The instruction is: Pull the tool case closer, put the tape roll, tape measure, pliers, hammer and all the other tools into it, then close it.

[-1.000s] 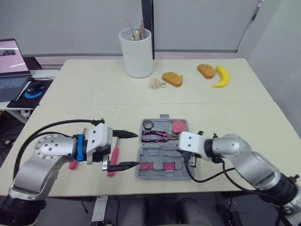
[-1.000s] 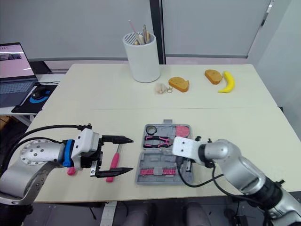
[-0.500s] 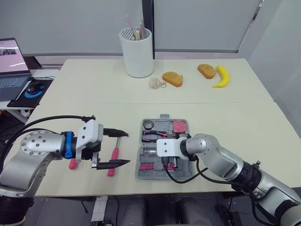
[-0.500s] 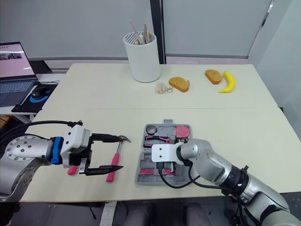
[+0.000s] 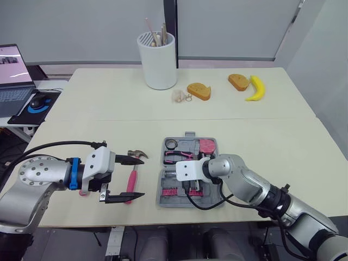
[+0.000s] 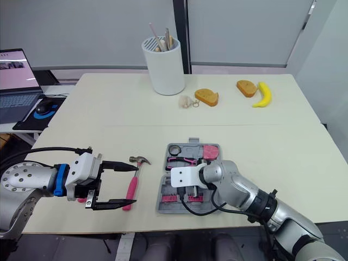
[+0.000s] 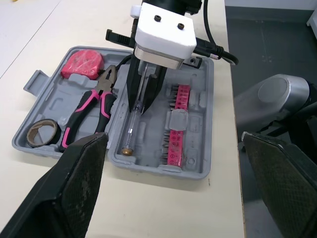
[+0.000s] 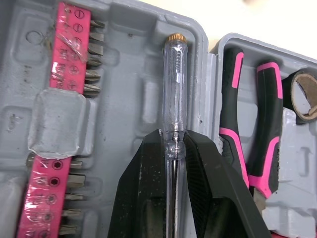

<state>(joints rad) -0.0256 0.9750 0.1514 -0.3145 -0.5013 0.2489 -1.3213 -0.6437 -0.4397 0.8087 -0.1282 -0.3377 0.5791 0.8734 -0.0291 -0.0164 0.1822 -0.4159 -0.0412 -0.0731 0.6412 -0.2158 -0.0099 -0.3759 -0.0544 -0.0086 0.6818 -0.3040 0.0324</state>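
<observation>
1. On the pink bit rack in the tool case I see small round signs pressed in beside the bits. Several are straight slots and others look like stars or hexes. I cannot read any letters or numbers with them.
2. The clear screwdriver is pinched in my right gripper. Any marking on its barrel is too small for me to read.
3. The laptop off to my left has a lit screen, but what it shows is too small to read.
4. I find no brand or label I can read on the grey shell of the case.
</observation>
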